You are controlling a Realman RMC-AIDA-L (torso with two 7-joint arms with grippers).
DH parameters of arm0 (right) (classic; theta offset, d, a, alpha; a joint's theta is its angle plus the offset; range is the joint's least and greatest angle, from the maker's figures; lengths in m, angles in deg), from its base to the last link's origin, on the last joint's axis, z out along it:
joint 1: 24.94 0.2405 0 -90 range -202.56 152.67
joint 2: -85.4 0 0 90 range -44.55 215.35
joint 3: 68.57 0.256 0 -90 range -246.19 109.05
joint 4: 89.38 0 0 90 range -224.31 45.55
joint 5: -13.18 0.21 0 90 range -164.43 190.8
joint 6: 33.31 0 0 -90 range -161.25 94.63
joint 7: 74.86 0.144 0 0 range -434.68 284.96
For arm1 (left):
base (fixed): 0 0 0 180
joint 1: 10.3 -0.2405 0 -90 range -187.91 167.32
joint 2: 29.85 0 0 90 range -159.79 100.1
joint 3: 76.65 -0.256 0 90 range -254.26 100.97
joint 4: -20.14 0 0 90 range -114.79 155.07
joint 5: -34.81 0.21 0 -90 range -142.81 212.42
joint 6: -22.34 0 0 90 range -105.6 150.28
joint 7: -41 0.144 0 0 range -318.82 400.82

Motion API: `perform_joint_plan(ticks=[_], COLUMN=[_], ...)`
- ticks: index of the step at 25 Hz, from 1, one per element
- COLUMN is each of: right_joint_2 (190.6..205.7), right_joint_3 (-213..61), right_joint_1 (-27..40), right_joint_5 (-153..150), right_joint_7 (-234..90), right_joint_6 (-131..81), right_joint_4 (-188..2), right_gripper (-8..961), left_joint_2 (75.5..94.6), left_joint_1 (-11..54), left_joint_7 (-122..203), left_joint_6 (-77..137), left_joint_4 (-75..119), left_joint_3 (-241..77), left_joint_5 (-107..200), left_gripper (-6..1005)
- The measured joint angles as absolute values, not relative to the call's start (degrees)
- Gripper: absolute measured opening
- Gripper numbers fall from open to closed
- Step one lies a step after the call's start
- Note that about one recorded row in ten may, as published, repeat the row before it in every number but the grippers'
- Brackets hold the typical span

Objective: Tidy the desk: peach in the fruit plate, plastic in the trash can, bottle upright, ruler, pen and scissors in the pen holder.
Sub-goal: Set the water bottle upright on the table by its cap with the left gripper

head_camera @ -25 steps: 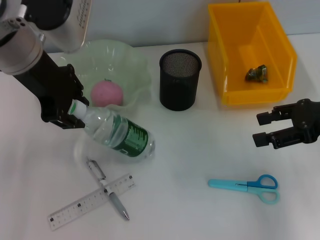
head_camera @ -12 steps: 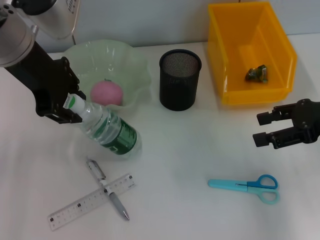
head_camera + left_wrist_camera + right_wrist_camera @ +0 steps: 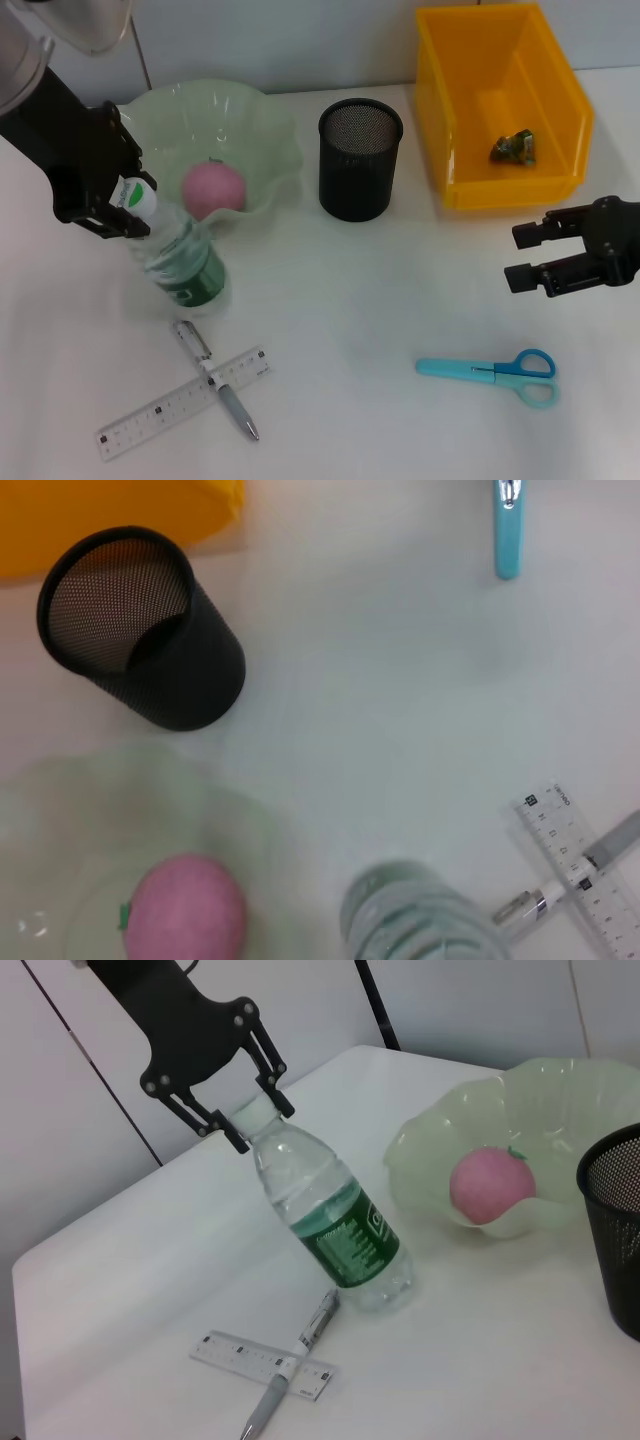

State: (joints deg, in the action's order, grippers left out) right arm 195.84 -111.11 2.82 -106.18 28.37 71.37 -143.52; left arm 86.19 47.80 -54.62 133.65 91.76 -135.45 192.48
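Your left gripper [image 3: 128, 205] is pinched on the white cap of the water bottle [image 3: 180, 260], which stands tilted, its base on the white desk [image 3: 380, 300] and its neck leaning toward the gripper; the right wrist view shows the fingers [image 3: 262, 1078] on either side of the cap. The bottle sits just in front of the pale green fruit plate [image 3: 270, 140], and you can see the pink peach [image 3: 212, 187] already lying inside that plate.

Your right gripper [image 3: 535, 258] hovers off to the right of the desk, fingers spread apart and holding nothing, just in front of the yellow trash bin [image 3: 560, 110]. A crumpled piece of plastic [image 3: 513, 147] lies on the bin's floor.

The black mesh pen holder [image 3: 360, 160] stands upright between the plate and the bin, and looks empty in the left wrist view. Near the front edge, the clear ruler [image 3: 165, 408] and the pen [image 3: 215, 378] lie crossed, the ruler on top. The blue scissors [image 3: 490, 372] lie flat and closed, well apart from them, in front of your right gripper.
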Motion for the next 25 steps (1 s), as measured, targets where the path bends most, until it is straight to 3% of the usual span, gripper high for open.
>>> perform_joint_plan(ticks=[25], right_joint_2=[196.06], right_joint_3=[-111.1], right_joint_1=[3.0], right_joint_5=[-106.1], right_joint_7=[28.2], right_joint_6=[72.4], right_joint_4=[-143.6], right_gripper=[801], left_joint_2=[84.5], left_joint_1=[51.0], left_joint_7=[-55.3], left_joint_6=[133.6], left_joint_4=[87.0], left_joint_3=[-130.6], left_joint_5=[198.8], left_gripper=[453])
